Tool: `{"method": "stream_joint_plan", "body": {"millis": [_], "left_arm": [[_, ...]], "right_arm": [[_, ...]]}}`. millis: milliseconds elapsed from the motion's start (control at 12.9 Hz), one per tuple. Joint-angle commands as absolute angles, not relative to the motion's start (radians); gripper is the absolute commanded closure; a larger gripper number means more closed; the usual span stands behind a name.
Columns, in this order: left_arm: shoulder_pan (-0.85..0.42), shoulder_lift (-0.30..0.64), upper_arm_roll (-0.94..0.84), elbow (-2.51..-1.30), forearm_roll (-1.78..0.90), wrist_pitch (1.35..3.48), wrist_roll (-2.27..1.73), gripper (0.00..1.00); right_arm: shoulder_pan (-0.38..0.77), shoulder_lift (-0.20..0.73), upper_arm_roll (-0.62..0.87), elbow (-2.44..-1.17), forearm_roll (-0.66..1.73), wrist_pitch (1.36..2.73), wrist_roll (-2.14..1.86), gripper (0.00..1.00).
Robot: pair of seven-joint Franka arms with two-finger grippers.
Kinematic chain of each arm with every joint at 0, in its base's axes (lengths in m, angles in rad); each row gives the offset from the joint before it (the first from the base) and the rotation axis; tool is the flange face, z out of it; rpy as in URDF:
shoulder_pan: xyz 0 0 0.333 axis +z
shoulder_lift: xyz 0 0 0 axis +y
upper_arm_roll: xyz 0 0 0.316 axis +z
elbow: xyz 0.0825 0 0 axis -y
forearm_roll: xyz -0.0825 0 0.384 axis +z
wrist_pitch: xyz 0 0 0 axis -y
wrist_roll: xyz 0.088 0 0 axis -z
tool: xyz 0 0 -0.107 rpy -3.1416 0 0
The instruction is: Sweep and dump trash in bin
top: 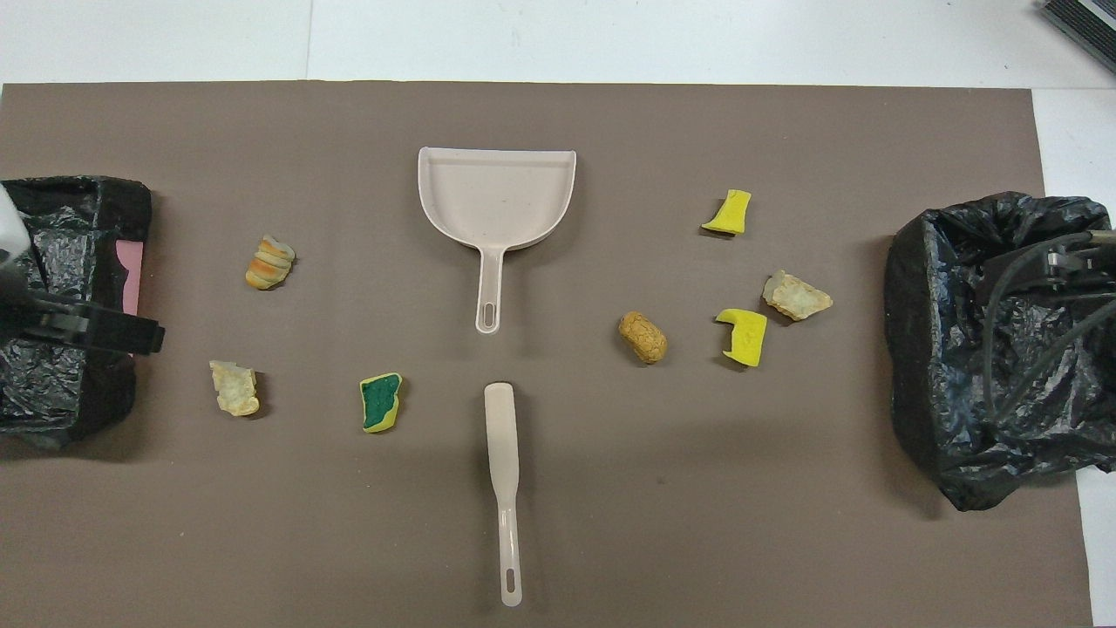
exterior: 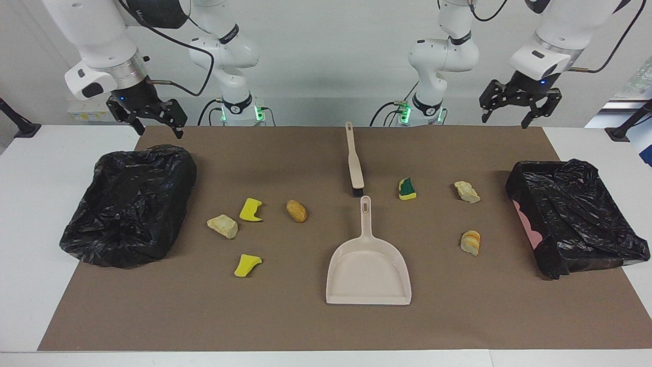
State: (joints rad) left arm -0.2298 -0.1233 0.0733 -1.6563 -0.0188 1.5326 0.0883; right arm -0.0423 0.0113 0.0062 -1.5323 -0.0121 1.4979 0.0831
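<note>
Several pieces of trash lie on the brown mat [exterior: 305, 326]. Toward the right arm's end are two yellow sponge pieces [exterior: 250, 209] [exterior: 247, 265], a beige chunk [exterior: 222, 226] and a brown lump [exterior: 296, 210]. Toward the left arm's end lie a green-topped sponge [exterior: 406, 188], a beige chunk [exterior: 466, 191] and a striped lump [exterior: 470, 242]. A black-bagged bin [exterior: 130, 204] [exterior: 575, 214] stands at each end. My left gripper [exterior: 504, 121] hangs open, high over the mat beside its bin. My right gripper [exterior: 159, 130] hangs open over the other bin.
A beige dustpan [exterior: 368, 270] lies mid-mat, its handle pointing toward the robots. A beige brush [exterior: 354, 160] lies in line with it, nearer the robots, bristle end by the dustpan's handle. White table [exterior: 30, 285] borders the mat.
</note>
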Motion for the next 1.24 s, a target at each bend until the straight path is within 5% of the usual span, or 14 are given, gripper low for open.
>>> {"method": "stream_joint_plan", "body": {"millis": [0,696,1161], "left_arm": [[-0.348,-0.205,0.084,-1.828,-0.021,1.623,-0.033,0.00],[-0.704,-0.259,0.083,-2.250,-0.021,2.018,-0.423,0.00],[-0.873,-0.163,0.081,-2.348,-0.023,2.150,-0.621,0.00]], "right_arm": [[-0.037,0.014,0.006,-1.540,0.014,1.502,0.084,0.00],[0.116,0.227,0.066,-1.482,0.011,1.672,0.208,0.00],[0.328,0.400,0.066,-1.376,0.038,1.848,0.496,0.00]]}}
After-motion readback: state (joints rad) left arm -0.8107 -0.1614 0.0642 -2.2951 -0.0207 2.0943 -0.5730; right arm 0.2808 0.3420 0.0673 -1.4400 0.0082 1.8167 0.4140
